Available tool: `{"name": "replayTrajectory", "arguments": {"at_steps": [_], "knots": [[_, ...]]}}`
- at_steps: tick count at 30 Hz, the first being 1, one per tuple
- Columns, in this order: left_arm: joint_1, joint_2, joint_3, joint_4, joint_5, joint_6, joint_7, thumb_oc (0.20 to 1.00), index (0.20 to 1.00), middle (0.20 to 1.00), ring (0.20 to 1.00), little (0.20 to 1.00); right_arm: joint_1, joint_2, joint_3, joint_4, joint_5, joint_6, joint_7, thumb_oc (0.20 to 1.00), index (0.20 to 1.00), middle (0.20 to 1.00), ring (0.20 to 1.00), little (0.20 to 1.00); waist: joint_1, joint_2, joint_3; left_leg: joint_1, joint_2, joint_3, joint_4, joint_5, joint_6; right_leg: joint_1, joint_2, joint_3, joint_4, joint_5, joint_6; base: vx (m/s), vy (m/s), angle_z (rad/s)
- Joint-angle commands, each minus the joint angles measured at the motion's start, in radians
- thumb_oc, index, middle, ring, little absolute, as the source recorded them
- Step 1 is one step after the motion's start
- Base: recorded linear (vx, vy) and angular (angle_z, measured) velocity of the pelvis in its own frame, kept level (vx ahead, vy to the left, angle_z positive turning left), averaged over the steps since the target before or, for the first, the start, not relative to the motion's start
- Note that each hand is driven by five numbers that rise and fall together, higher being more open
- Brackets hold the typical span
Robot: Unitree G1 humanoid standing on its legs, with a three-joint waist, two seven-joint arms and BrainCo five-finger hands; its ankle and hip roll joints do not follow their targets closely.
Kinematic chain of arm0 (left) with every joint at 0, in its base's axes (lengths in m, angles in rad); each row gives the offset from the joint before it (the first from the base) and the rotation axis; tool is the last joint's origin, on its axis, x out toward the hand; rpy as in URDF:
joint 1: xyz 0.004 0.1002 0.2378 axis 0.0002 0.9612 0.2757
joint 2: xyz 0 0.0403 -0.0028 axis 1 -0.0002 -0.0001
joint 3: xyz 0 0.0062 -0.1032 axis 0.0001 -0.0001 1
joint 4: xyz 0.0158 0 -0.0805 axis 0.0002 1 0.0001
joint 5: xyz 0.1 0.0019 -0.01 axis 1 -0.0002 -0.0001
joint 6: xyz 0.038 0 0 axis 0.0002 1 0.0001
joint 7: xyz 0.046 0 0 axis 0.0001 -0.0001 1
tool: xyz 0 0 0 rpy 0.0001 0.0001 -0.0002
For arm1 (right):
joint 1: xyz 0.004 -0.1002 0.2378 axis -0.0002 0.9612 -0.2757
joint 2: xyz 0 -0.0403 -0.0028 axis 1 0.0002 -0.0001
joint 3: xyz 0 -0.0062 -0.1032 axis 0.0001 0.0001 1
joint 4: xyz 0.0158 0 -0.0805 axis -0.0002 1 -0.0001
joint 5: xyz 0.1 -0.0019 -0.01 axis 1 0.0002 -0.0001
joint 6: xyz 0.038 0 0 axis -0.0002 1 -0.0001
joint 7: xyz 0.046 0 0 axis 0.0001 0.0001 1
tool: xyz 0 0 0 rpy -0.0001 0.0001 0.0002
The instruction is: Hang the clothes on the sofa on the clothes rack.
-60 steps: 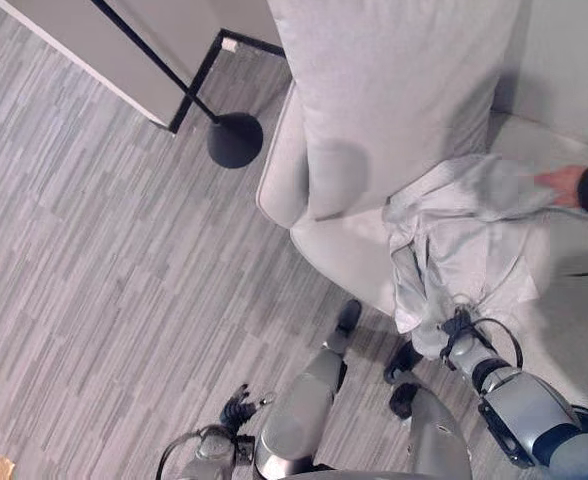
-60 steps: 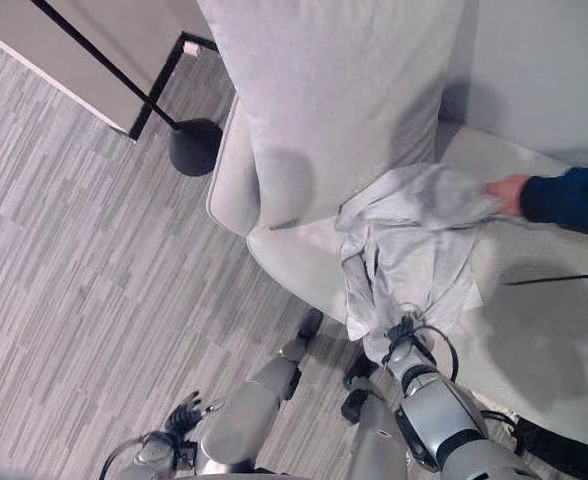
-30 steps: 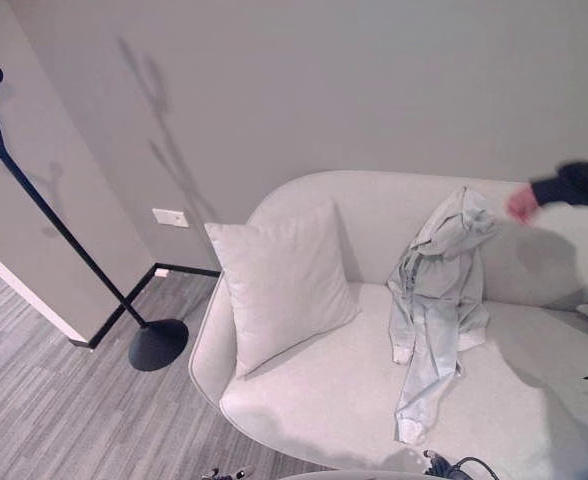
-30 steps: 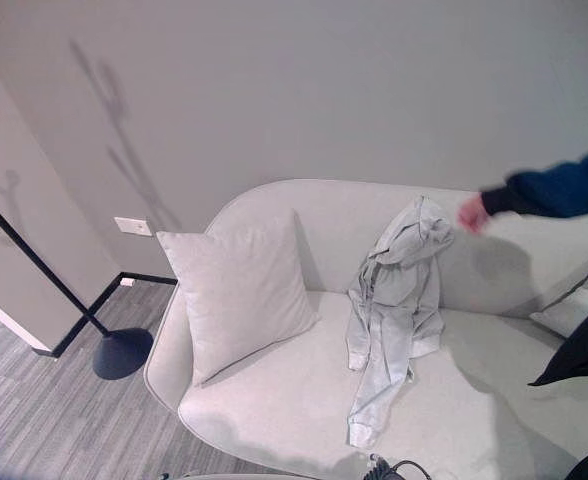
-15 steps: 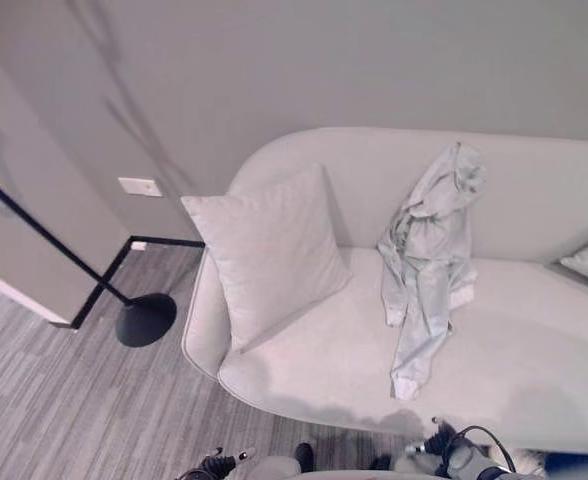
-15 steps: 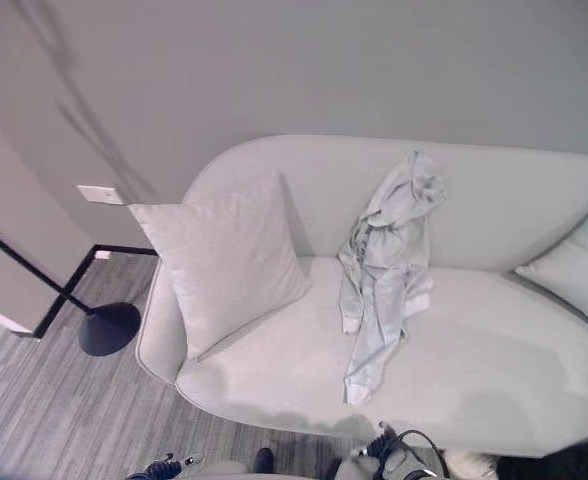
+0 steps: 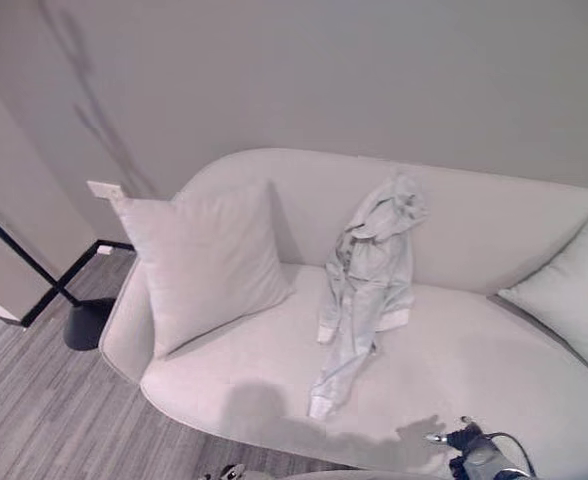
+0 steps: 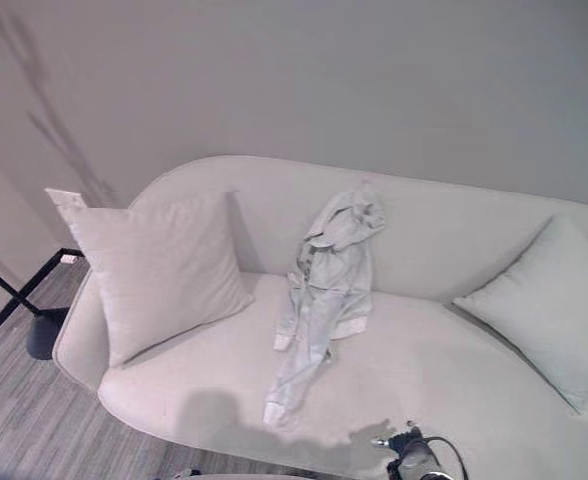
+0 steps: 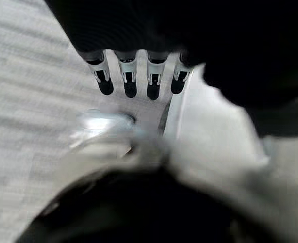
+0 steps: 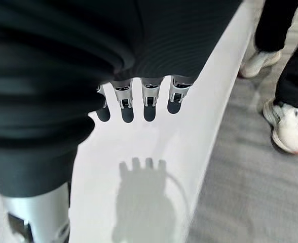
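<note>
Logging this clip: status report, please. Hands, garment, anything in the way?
Both hands empty, fingers straight: right hand over the sofa front edge, left hand low. Pale garment draped from backrest to seat, untouched. Cushion beside it, apart.

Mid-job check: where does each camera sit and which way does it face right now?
Left eye: head, facing the sofa and draped jacket; right hand at the bottom edge.
Right eye: same scene slightly offset; both share jacket and pillows.
Left wrist: along the left hand, toward the floor.
Right wrist: along the right hand, over the sofa edge; a person's shoes beyond.
</note>
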Motion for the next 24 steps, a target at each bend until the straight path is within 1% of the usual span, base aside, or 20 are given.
{"name": "replayTrajectory", "arguments": {"at_steps": [1, 4, 5, 6, 7, 8, 9, 11, 12, 13, 14, 15, 17, 19, 23, 24], "knots": [[-0.058, -0.029, 0.010, 0.006, 0.000, 0.007, 0.011, 1.000, 1.000, 1.000, 1.000, 1.000, -0.100, -0.043, 0.023, -0.002, 0.035, -0.029, -0.080, 1.000, 1.000, 1.000, 1.000, 1.000, -0.013, 0.024, 0.069, 0.011, 0.064, 0.135, -0.094, 0.120, -0.047, 0.078, -0.115, -0.007, -0.015, -0.025, 0.115, -0.01, -0.077, 0.35], [-0.057, -0.029, 0.010, 0.006, 0.001, 0.007, 0.011, 1.000, 1.000, 1.000, 1.000, 1.000, -0.099, -0.043, 0.023, -0.003, 0.035, -0.028, -0.080, 1.000, 1.000, 1.000, 1.000, 1.000, -0.010, 0.024, 0.072, 0.017, 0.065, 0.138, -0.094, 0.119, -0.048, 0.082, -0.115, -0.004, -0.015, -0.026, 0.115, 0.01, -0.088, 0.26], [-0.027, -0.043, -0.006, 0.076, 0.088, 0.023, -0.007, 1.000, 1.000, 1.000, 1.000, 1.000, -0.153, -0.097, 0.033, -0.058, 0.040, -0.032, -0.060, 1.000, 1.000, 1.000, 1.000, 1.000, 0.026, 0.020, 0.089, -0.076, -0.191, 0.086, -0.096, -0.032, 0.042, 0.075, -0.102, -0.042, -0.015, -0.033, 0.095, 0.09, -0.188, 0.00], [-0.019, -0.038, -0.007, 0.087, 0.106, 0.024, -0.014, 1.000, 1.000, 1.000, 1.000, 1.000, -0.162, -0.095, 0.036, -0.074, 0.039, -0.038, -0.069, 1.000, 1.000, 1.000, 1.000, 1.000, 0.027, 0.023, 0.088, -0.066, -0.204, 0.084, -0.117, -0.023, 0.047, 0.074, -0.090, -0.040, -0.015, -0.038, 0.090, 0.08, -0.187, 0.09], [-0.019, -0.038, -0.007, 0.087, 0.106, 0.024, -0.014, 1.000, 1.000, 1.000, 1.000, 1.000, -0.162, -0.095, 0.036, -0.074, 0.039, -0.038, -0.069, 1.000, 1.000, 1.000, 1.000, 1.000, 0.026, 0.023, 0.085, -0.069, -0.204, 0.083, -0.119, -0.021, 0.048, 0.071, -0.090, -0.041, -0.015, -0.037, 0.090, 0.08, -0.003, 0.32], [-0.021, -0.032, -0.010, 0.094, 0.119, 0.026, -0.012, 1.000, 1.000, 1.000, 1.000, 1.000, -0.186, -0.090, 0.046, -0.083, 0.041, -0.039, -0.070, 1.000, 1.000, 1.000, 1.000, 1.000, 0.032, 0.021, 0.084, -0.072, -0.214, 0.063, -0.136, -0.018, 0.050, 0.062, -0.087, -0.044, -0.015, -0.036, 0.086, 0.04, -0.005, 0.19], [-0.030, -0.024, -0.029, 0.090, 0.133, 0.022, -0.006, 1.000, 1.000, 1.000, 1.000, 1.000, -0.230, -0.079, 0.050, -0.080, 0.061, -0.043, -0.073, 1.000, 1.000, 1.000, 1.000, 1.000, 0.036, 0.017, 0.087, -0.095, -0.231, 0.036, -0.148, -0.008, 0.041, 0.045, -0.094, -0.061, -0.015, -0.037, 0.084, 0.08, 0.000, -0.30], [-0.037, -0.013, -0.060, 0.065, 0.143, 0.016, -0.006, 1.000, 1.000, 1.000, 1.000, 1.000, -0.285, -0.045, 0.073, -0.066, 0.092, -0.049, -0.066, 1.000, 1.000, 1.000, 1.000, 1.000, 0.042, 0.025, 0.082, -0.075, -0.239, 0.027, -0.189, -0.002, 0.042, 0.035, -0.097, -0.060, -0.015, -0.034, 0.090, 0.11, 0.040, -0.08], [-0.037, -0.013, -0.060, 0.065, 0.143, 0.016, -0.006, 1.000, 1.000, 1.000, 1.000, 1.000, -0.285, -0.045, 0.073, -0.066, 0.092, -0.049, -0.066, 1.000, 1.000, 1.000, 1.000, 1.000, 0.042, 0.025, 0.082, -0.075, -0.239, 0.027, -0.189, -0.002, 0.042, 0.035, -0.097, -0.060, -0.015, -0.034, 0.090, 0.10, 0.081, 0.40], [-0.053, -0.011, -0.091, 0.043, 0.146, 0.010, 0.001, 1.000, 1.000, 1.000, 1.000, 1.000, -0.328, -0.016, 0.089, -0.059, 0.113, -0.051, -0.068, 1.000, 1.000, 1.000, 1.000, 1.000, 0.048, 0.027, 0.096, -0.065, -0.242, 0.029, -0.199, -0.009, 0.041, 0.030, -0.105, -0.058, -0.015, -0.029, 0.093, 0.03, 0.048, 0.08], [-0.053, -0.011, -0.091, 0.043, 0.146, 0.010, 0.001, 1.000, 1.000, 1.000, 1.000, 1.000, -0.329, -0.016, 0.089, -0.059, 0.113, -0.051, -0.068, 1.000, 1.000, 1.000, 1.000, 1.000, 0.047, 0.027, 0.093, -0.069, -0.242, 0.028, -0.199, -0.007, 0.041, 0.026, -0.104, -0.059, -0.015, -0.028, 0.094, 0.02, 0.085, -0.04], [-0.069, -0.009, -0.116, 0.018, 0.141, 0.007, 0.007, 1.000, 1.000, 1.000, 1.000, 1.000, -0.363, 0.011, 0.107, -0.059, 0.131, -0.055, -0.072, 1.000, 1.000, 1.000, 1.000, 1.000, 0.054, 0.028, 0.111, -0.065, -0.244, 0.025, -0.202, -0.015, 0.044, 0.019, -0.110, -0.052, -0.015, -0.024, 0.098, -0.01, 0.064, -0.06], [-0.074, -0.009, -0.129, 0.010, 0.140, 0.005, 0.011, 1.000, 1.000, 1.000, 1.000, 1.000, -0.381, 0.024, 0.114, -0.059, 0.137, -0.054, -0.074, 1.000, 1.000, 1.000, 1.000, 1.000, 0.056, 0.028, 0.115, -0.072, -0.245, 0.021, -0.203, -0.015, 0.045, 0.010, -0.112, -0.052, -0.015, -0.021, 0.099, 0.00, 0.064, -0.03], [-0.086, -0.009, -0.149, 0.000, 0.121, 0.004, 0.023, 1.000, 1.000, 1.000, 1.000, 1.000, -0.415, 0.065, 0.134, -0.053, 0.158, -0.057, -0.081, 1.000, 1.000, 1.000, 1.000, 1.000, 0.070, 0.022, 0.131, -0.084, -0.250, 0.011, -0.198, -0.020, 0.048, -0.001, -0.120, -0.055, -0.015, -0.015, 0.104, 0.01, 0.055, 0.04], [-0.091, -0.008, -0.154, 0.006, 0.120, 0.005, 0.030, 1.000, 1.000, 1.000, 1.000, 1.000, -0.432, 0.091, 0.150, -0.050, 0.164, -0.058, -0.083, 1.000, 1.000, 1.000, 1.000, 1.000, 0.078, 0.012, 0.139, -0.095, -0.254, 0.005, -0.195, -0.023, 0.050, -0.008, -0.123, -0.058, -0.015, -0.014, 0.107, 0.01, 0.033, 0.18], [-0.096, -0.006, -0.160, 0.007, 0.114, 0.007, 0.035, 1.000, 1.000, 1.000, 1.000, 1.000, -0.451, 0.112, 0.161, -0.045, 0.173, -0.057, -0.085, 1.000, 1.000, 1.000, 1.000, 1.000, 0.089, 0.003, 0.155, -0.102, -0.258, -0.001, -0.190, -0.028, 0.051, -0.012, -0.126, -0.062, -0.015, -0.012, 0.108, -0.01, 0.046, 0.14]]}}
